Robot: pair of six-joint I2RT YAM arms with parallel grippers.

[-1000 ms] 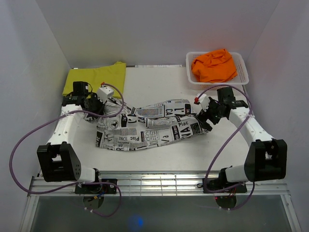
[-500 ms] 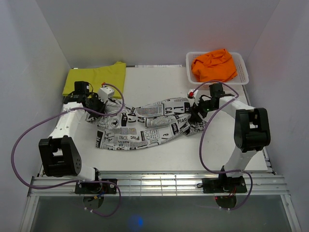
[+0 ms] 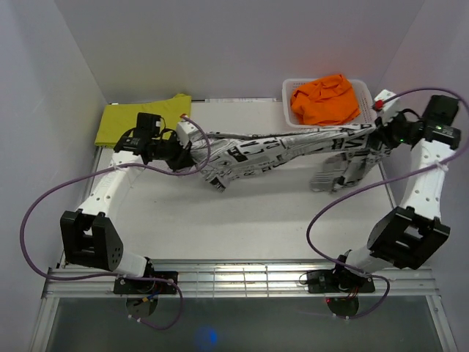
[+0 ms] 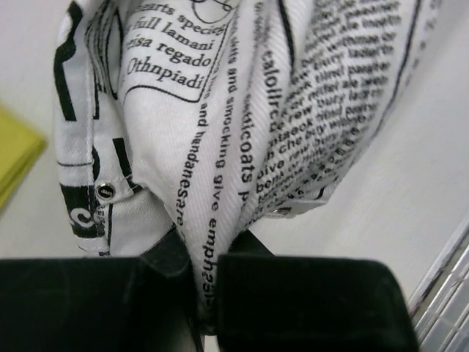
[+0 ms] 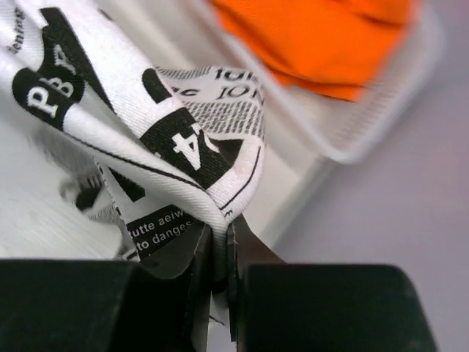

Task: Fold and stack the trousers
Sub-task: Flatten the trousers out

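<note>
The newspaper-print trousers (image 3: 282, 150) hang stretched in the air between both arms, across the back half of the table. My left gripper (image 3: 192, 147) is shut on one end of them, the cloth (image 4: 220, 147) pinched between its black fingers (image 4: 308, 293). At the far right my right gripper (image 3: 381, 136) is shut on the other end, where the print cloth (image 5: 132, 125) folds into its jaws. A loose part droops to the table (image 3: 338, 172). The yellow trousers (image 3: 139, 119) lie folded flat at the back left. The orange trousers (image 3: 326, 100) sit crumpled in the basket.
A white plastic lattice basket (image 3: 366, 88) stands at the back right, right behind the stretched cloth and close to my right gripper; its rim (image 5: 366, 139) shows in the right wrist view. White walls close the table on three sides. Purple cables loop from both arms.
My right gripper has shut on the print trousers and swung far right and up. Both arms have lifted the trousers off the table and pulled them taut; the left moved toward the middle.
</note>
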